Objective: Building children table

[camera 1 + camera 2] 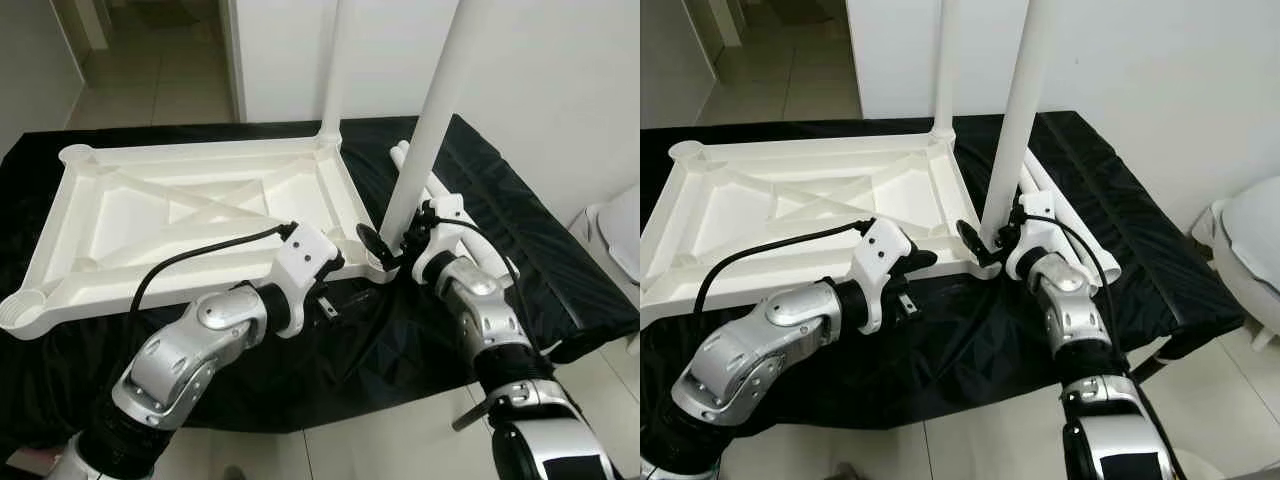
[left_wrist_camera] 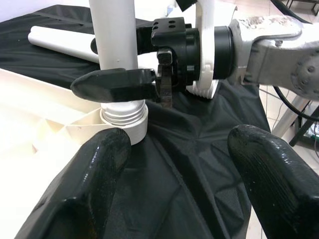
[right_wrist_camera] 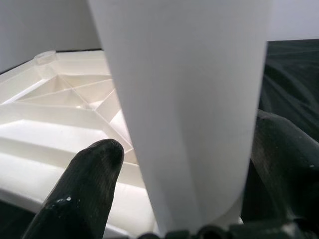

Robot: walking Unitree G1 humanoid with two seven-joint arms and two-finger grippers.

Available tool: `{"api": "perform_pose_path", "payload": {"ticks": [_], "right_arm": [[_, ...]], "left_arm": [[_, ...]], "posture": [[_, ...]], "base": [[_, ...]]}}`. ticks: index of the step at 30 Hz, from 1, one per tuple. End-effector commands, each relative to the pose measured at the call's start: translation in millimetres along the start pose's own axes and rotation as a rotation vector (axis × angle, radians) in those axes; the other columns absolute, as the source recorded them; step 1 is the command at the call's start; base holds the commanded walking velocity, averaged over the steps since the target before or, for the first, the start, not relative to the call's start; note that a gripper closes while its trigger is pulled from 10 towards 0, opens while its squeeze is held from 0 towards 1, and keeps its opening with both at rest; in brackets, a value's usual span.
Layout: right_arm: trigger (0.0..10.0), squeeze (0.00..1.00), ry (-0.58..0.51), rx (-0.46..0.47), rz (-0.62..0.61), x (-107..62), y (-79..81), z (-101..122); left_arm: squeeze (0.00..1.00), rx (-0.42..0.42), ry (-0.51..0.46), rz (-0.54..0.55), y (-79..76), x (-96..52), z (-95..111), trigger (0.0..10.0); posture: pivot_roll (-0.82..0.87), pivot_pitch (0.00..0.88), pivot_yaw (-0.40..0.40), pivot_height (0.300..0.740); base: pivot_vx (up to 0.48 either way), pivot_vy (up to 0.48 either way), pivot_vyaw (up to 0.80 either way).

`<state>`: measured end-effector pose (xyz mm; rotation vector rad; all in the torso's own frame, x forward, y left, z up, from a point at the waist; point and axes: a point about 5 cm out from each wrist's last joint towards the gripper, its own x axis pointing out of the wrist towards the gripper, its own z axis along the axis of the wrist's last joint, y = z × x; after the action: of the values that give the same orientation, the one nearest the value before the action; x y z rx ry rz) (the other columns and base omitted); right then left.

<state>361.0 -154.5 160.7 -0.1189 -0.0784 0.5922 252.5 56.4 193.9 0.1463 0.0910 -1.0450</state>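
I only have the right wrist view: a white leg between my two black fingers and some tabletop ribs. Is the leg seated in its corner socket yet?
Observer: The left wrist view shows the leg with its threaded end sitting at the corner socket, threads still exposed.
Operator: Where is the left gripper?
Observer: The left gripper is open at the tabletop's near edge, beside that corner, touching nothing.
Operator: Any legs already on?
Observer: One leg stands upright in the far corner on the same side.
Operator: Spare legs?
Observer: More white legs lie on the black cloth behind the right gripper.
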Motion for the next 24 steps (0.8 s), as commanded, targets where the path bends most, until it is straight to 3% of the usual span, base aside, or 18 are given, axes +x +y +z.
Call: {"api": "perform_pose_path", "payload": {"ticks": [1, 13, 14, 24], "right_arm": [[10.0, 0.00, 0.009, -0.021, 0.049, -0.5, -1.9, -1], [10.0, 0.00, 0.037, 0.037, 0.105, -2.2, -11.8, -10], [0.0, 0.00, 0.046, 0.042, 0.111, -3.2, -11.8, -13], [0.0, 0.00, 0.076, 0.063, 0.145, -10.0, -9.2, -27]], "left_arm": [[0.00, 0.006, -0.002, -0.045, -0.6, -0.5, 2, 10.0], [0.00, 0.001, -0.002, -0.038, -0.5, -2.2, 2, 10.0], [0.00, 0.002, 0.000, -0.037, -0.7, -2.6, 2, 10.0], [0.00, 0.002, 0.005, -0.042, -1.2, -3.4, 1, 10.0]], "posture": [[-0.02, 0.005, -0.014, 0.740], [0.00, 0.010, -0.013, 0.740], [0.00, 0.012, -0.012, 0.740], [0.00, 0.009, -0.010, 0.740]], "base": [[0.000, 0.000, 0.00], [0.000, 0.000, 0.00], [0.000, 0.000, 0.00], [0.000, 0.000, 0.00]]}}
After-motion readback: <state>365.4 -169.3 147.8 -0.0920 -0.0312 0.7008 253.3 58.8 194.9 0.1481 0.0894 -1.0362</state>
